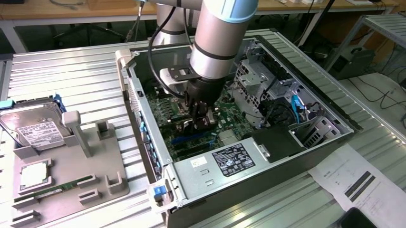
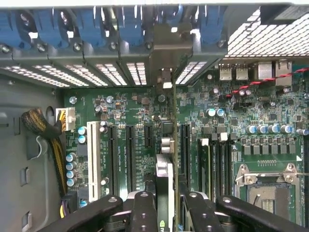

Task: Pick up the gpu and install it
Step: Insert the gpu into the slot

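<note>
Here, a ribbed metal surface (image 1: 76, 66) carries an open computer case (image 1: 209, 178), lying on its side with the motherboard (image 2: 241, 121) facing up. The robot arm (image 1: 219, 38) reaches down into the case and hides much of the board's middle in the exterior view. To the exterior view's left lies a grey parts holder (image 1: 70, 161), cut off at the frame edge, with a silver hard drive (image 1: 35, 128) at its far end. The claw (image 2: 168, 200) is closed on the gpu (image 2: 164, 181). The card stands on edge between the dark fingers (image 2: 144, 210), over the row of long black slots (image 2: 130, 154). Its lower edge is hidden, so whether it touches a slot cannot be told. Its metal bracket (image 2: 166, 77) meets the rear slot grilles (image 2: 111, 72). In the exterior view the card is hard to make out beneath the claw (image 1: 201, 118).
</note>
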### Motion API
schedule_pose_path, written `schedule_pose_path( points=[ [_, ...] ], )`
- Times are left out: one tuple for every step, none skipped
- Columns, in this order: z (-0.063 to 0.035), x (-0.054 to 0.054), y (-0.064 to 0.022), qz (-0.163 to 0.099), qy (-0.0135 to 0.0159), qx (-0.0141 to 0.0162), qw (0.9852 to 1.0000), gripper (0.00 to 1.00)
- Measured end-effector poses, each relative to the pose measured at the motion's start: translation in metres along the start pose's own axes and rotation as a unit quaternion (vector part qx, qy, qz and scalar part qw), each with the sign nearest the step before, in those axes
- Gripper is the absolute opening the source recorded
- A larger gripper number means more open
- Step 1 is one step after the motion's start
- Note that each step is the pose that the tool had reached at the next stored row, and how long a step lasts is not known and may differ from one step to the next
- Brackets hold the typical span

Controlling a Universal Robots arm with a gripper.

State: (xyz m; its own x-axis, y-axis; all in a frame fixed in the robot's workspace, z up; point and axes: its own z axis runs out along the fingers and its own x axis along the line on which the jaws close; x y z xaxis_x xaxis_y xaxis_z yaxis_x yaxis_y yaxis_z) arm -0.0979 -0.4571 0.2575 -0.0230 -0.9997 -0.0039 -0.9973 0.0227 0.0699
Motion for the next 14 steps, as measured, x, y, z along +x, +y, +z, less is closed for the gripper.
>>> schedule_pose_path(
  points=[
    [-0.0001, 0.0, -0.0023, 0.0, 0.0, 0.0001, 1.0, 0.27],
    [-0.0001, 0.0, -0.0028, 0.0, 0.0, 0.0001, 1.0, 0.27],
    [-0.0001, 0.0, -0.0027, 0.0, 0.0, 0.0, 1.0, 0.27],
    [-0.0001, 0.0, -0.0028, 0.0, -0.0001, 0.0001, 1.0, 0.27],
    [-0.0001, 0.0, -0.0028, 0.0, -0.0001, 0.0001, 1.0, 0.27],
    [-0.0001, -0.0001, -0.0029, 0.0, -0.0001, 0.0001, 1.0, 0.27],
    [-0.0001, -0.0001, -0.0031, 0.0, -0.0001, 0.0001, 1.0, 0.27],
    [-0.0001, -0.0001, -0.0032, 0.0, -0.0001, 0.0004, 1.0, 0.27],
    [-0.0001, -0.0001, -0.0033, 0.0, -0.0001, 0.0017, 1.0, 0.27],
    [-0.0001, -0.0002, -0.0033, -0.001, -0.0001, 0.0038, 1.0, 0.27],
    [-0.0001, -0.0002, -0.0033, -0.001, -0.0002, 0.0057, 1.0, 0.27],
    [-0.0001, -0.0002, -0.0032, -0.002, -0.0002, 0.0076, 1.0, 0.27],
    [-0.0001, -0.0002, -0.003, -0.002, -0.0002, 0.0082, 1.0, 0.27],
    [-0.0001, -0.0002, -0.0023, -0.002, -0.0001, 0.0086, 1.0, 0.27]
  ],
)
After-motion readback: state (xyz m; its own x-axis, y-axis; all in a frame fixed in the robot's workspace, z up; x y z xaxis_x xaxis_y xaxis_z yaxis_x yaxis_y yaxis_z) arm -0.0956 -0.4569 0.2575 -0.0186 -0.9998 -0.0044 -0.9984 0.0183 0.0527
